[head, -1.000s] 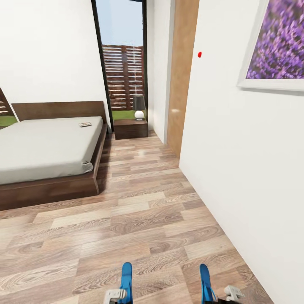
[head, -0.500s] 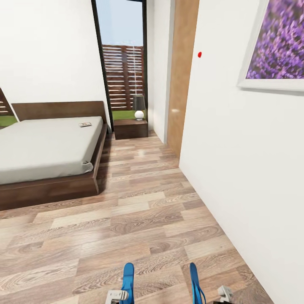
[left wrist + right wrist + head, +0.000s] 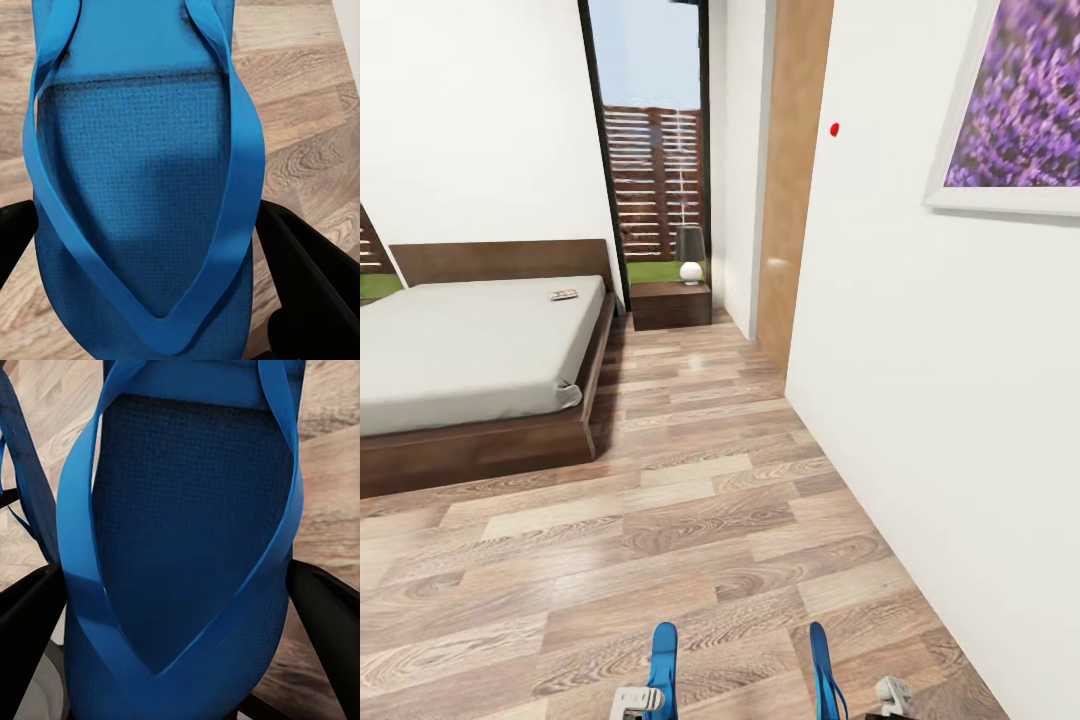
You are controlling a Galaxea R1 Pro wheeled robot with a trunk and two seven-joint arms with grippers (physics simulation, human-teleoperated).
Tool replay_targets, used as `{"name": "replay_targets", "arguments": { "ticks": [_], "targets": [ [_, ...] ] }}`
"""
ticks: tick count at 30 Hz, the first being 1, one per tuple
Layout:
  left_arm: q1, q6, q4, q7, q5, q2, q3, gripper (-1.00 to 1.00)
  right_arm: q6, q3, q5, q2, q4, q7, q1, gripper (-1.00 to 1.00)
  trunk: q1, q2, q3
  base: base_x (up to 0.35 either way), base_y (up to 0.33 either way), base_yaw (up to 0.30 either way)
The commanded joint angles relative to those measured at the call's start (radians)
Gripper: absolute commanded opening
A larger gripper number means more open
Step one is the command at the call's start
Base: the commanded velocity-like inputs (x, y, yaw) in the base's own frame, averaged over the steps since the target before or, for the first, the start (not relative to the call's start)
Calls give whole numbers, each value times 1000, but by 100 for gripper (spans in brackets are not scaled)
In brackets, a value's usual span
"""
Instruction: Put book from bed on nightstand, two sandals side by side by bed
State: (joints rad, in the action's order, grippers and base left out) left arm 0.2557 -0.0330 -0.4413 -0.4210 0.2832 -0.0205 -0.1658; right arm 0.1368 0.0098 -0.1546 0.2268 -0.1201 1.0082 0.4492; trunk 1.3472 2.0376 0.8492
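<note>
Sandals, both bright blue, are off the floor and in the robot's keeping: the left sandal [image 3: 142, 187] lies between the dark fingers [image 3: 315, 292] of the left gripper [image 3: 150, 270], which are closed against its two edges, and the right sandal [image 3: 187, 540] is clamped the same way by the right gripper [image 3: 180, 645]. In the head view each one stands on edge at the near border, heel end up, left sandal [image 3: 663, 655] beside right sandal [image 3: 821, 665], with plank floor [image 3: 690, 520] between them. Held by the edges and kept apart, they should not knock together on the way, and I judge each could be laid flat by its own arm, which suits a side-by-side placement. The bed [image 3: 470, 350] sits well ahead to the left, its dark frame low to the floor, so the bare strip of boards along its near side looks like the natural spot. The book [image 3: 562, 295] lies on the mattress near the headboard, untouched; it is too small to read. Beyond it the nightstand [image 3: 671, 305] stands just beside the bed under the tall window [image 3: 650, 150], carrying a small lamp [image 3: 690, 255]. With both grippers occupied, the book has to wait, I judge.
</note>
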Motion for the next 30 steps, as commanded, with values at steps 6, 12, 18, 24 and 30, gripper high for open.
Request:
{"name": "replay_targets", "arguments": {
  "ticks": [6, 12, 18, 24, 30],
  "targets": [
    [0, -4, 1, 0, 10, 1, -3, -100, 9, 1, -8, 0, 32, 3, 0, -100, 0, 0, 1, 0, 0, 2],
    [0, -4, 1, 1, 9, 1, -3, -100, 8, 1, -8, 0, 38, 3, 0, -100, 0, 0, 1, 63, 0, 0],
    [0, -4, 1, 1, 8, 1, -3, -100, -18, 1, -8, 0, 39, 3, 0, -100, 0, 0, 1, 294, 0, 0],
    [0, -4, 1, 1, 8, 1, -3, -100, -26, 1, -8, -1, 40, 3, 0, -100, 0, 0, 1, 326, 0, 0],
    [0, -3, 1, 1, 8, 1, -3, -100, -26, 1, -6, -1, 42, 3, 0, -100, 0, 0, 1, 269, 0, 0]
  ]
}}
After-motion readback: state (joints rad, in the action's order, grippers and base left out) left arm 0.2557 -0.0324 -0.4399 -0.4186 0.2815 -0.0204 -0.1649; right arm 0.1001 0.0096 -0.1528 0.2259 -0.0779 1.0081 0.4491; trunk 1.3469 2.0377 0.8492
